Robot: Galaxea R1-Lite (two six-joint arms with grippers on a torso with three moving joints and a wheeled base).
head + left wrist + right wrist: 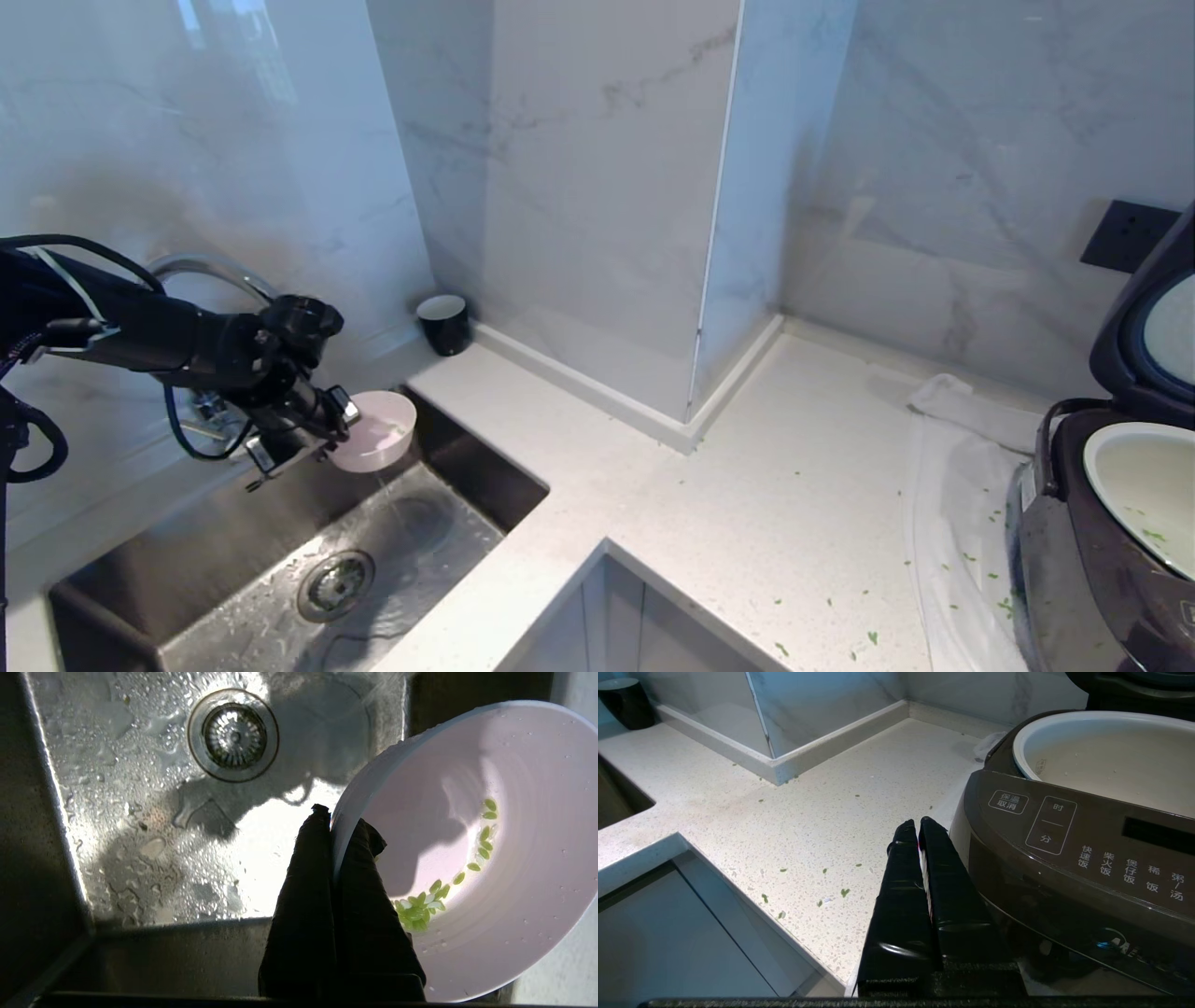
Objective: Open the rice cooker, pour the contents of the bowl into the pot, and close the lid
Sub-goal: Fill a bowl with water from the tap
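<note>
Left gripper (341,429), clamped on the pink bowl (383,429) rim over the sink (280,551); open rice cooker (1102,560) waits far right.

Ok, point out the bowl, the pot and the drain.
bowl (523,788): left wrist view, inner wall.
pot (1101,760): right wrist view, inner wall.
drain (233,735): left wrist view, strainer centre.

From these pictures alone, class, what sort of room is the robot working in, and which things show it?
Most likely a home kitchen. A steel sink with a drain is set into a pale speckled worktop, a rice cooker stands open on it, and the walls are marble-look tile.
</note>
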